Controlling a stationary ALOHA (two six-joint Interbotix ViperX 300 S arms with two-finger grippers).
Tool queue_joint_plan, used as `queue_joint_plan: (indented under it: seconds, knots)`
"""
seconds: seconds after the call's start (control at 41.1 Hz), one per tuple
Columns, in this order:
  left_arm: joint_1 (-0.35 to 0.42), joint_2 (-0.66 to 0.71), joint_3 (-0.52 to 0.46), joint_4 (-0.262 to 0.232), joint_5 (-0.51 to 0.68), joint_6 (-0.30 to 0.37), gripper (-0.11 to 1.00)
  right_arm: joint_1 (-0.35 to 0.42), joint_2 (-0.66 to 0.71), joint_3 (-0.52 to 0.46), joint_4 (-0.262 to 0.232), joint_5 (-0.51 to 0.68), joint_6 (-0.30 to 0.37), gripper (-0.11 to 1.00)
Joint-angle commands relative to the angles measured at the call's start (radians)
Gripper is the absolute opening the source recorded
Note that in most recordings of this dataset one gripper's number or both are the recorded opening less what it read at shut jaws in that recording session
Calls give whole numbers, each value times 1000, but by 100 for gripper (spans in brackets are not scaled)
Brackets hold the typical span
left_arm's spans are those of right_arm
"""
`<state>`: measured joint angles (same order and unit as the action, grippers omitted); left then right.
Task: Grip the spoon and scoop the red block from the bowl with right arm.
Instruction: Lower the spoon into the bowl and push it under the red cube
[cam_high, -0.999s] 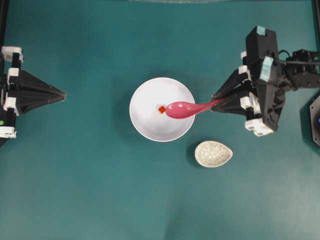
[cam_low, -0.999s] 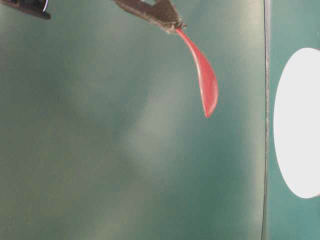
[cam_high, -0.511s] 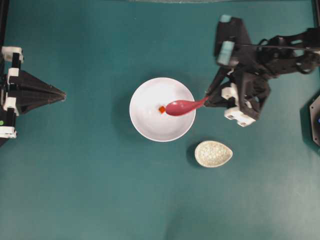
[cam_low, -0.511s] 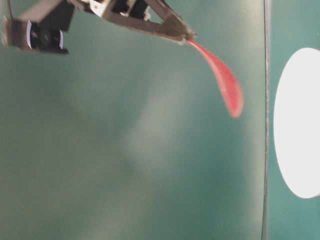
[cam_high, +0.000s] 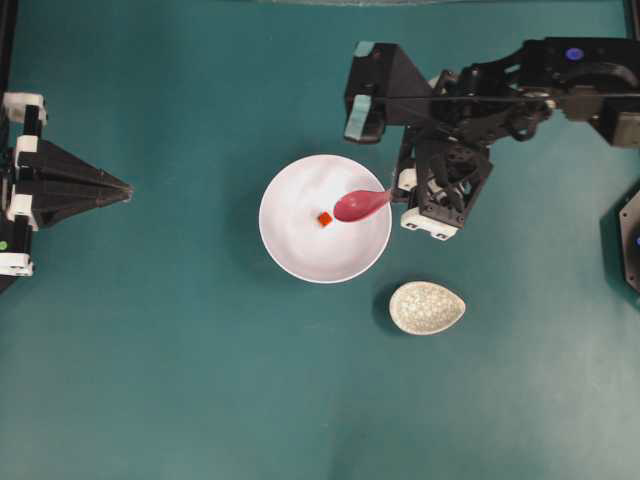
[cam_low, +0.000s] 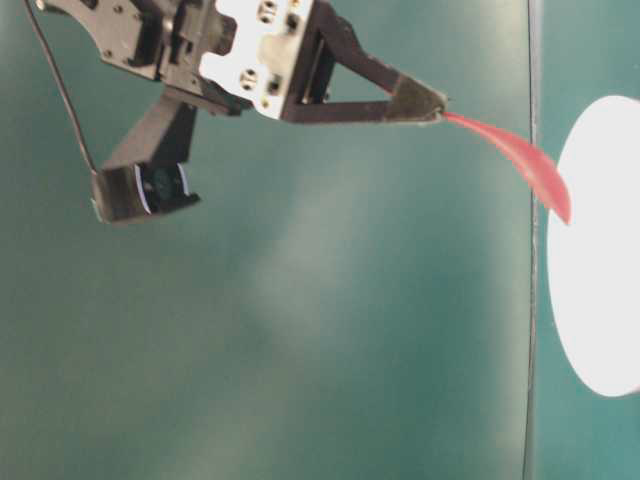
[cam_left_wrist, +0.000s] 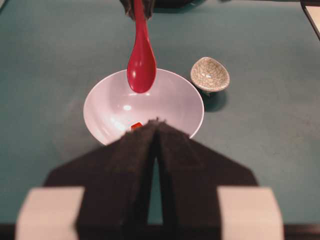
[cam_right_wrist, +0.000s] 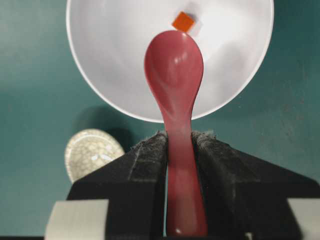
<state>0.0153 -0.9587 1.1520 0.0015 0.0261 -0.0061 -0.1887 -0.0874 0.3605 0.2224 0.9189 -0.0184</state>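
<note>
Pink and glossy, the spoon (cam_high: 361, 204) was clamped by its handle between the closed jaws of the right gripper (cam_high: 398, 192), its oval end hanging over the right half of the bowl (cam_high: 290, 248). From the right wrist view the spoon's tip sat just short of the block (cam_right_wrist: 183, 21), which lay on the bowl's floor near the middle, apart from the spoon. The bowl stood near the centre of the teal bench (cam_high: 200, 380). A speckled dish (cam_high: 427, 307) lay just beside the bowl, toward the bench's near edge and right side. At the bench's left edge the left gripper (cam_high: 125, 188) hung well apart from everything, jaws pressed together on nothing.
</note>
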Motion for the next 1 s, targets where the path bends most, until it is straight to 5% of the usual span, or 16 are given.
queue_joint_plan:
  seconds: [0.0, 0.974]
  knots:
    - [2, 6, -26, 0, -9, 0, 0, 2, 11, -29, -14, 11, -3, 24]
    - [0, 6, -28, 0, -11, 8, 0, 26, 141, -34, -26, -95, -54, 24]
